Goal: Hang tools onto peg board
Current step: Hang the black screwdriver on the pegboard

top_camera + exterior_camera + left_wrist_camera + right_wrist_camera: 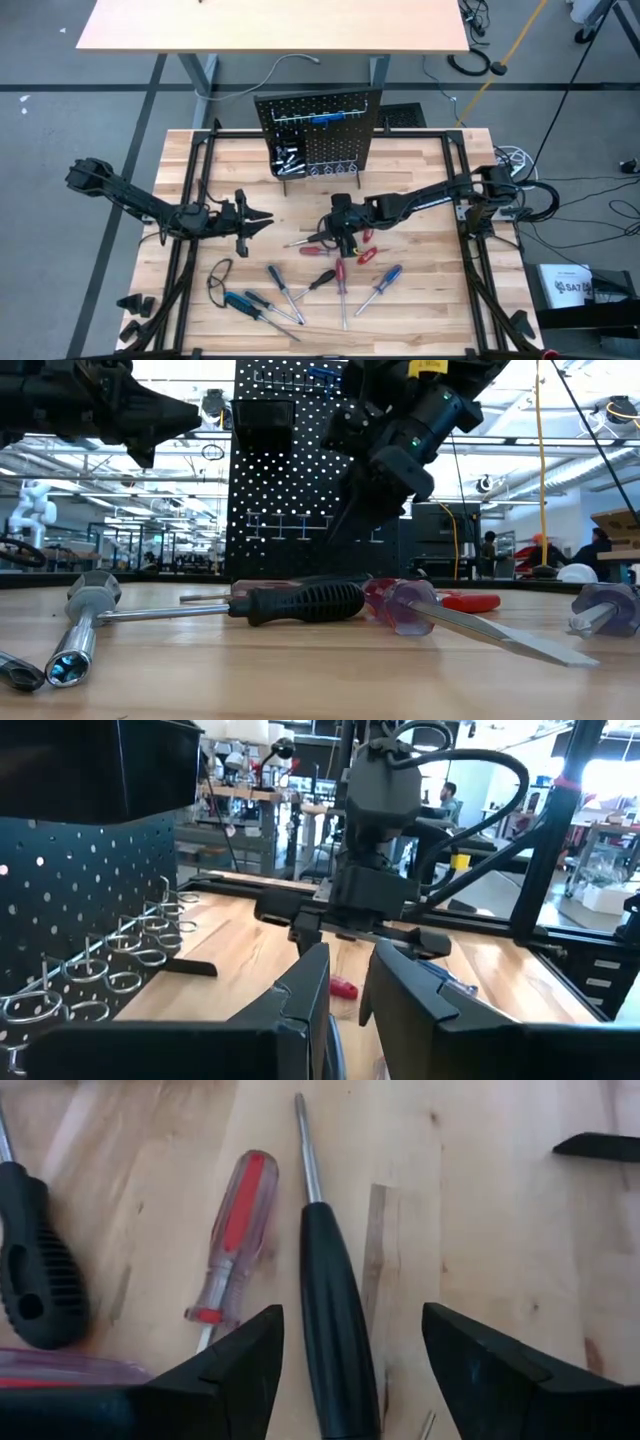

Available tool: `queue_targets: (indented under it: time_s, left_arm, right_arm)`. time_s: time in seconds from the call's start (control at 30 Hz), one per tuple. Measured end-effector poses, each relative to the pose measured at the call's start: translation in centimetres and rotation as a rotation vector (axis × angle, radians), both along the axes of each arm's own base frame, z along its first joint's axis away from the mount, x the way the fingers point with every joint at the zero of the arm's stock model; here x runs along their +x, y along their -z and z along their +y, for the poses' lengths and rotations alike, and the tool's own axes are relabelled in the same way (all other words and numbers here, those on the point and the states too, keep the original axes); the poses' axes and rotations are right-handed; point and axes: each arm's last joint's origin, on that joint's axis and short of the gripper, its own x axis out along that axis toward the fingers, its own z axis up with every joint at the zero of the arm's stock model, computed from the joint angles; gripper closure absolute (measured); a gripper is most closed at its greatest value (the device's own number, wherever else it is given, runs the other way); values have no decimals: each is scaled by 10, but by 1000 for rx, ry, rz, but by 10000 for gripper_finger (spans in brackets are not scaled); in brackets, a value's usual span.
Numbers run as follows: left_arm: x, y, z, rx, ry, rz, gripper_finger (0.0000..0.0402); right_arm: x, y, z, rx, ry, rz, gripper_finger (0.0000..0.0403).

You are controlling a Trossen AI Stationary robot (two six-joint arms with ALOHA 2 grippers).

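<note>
The black peg board [320,135] stands upright at the table's far middle, with a blue tool [326,118] hanging on it and a small bin [285,158] at its lower left. Several screwdrivers lie on the table in front of it. My right gripper [350,1330] slants down, open, over a black-handled screwdriver [335,1300]; its fingers stand on either side of the handle without touching it. A red clear-handled screwdriver [235,1230] lies beside it. My left gripper [255,222] hovers level at the left, its fingers [305,990] narrowly apart with nothing between them.
More screwdrivers, with red, blue and black handles, lie toward the near edge [285,290]. A thick ribbed black handle [305,600] and a socket driver [85,625] lie close to the low camera. Wire hooks [120,960] stick out of the board. Black frame rails [190,200] border the table.
</note>
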Motion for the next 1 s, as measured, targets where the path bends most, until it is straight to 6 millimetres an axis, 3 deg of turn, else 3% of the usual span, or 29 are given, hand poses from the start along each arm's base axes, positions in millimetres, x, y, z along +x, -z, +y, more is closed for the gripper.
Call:
queue_targets:
  time_s: [0.77,0.9,1.0]
  left_arm:
    - [0,4,-1,-64,20,33,324]
    - [0,5,-1,-109,43,35,324]
    - [1,5,-3,-111,102,42,324]
  right_arm:
    - [7,51,-3,9,25,144,176]
    - [7,49,-2,37,60,143,207]
    - [6,47,0,56,77,141,264]
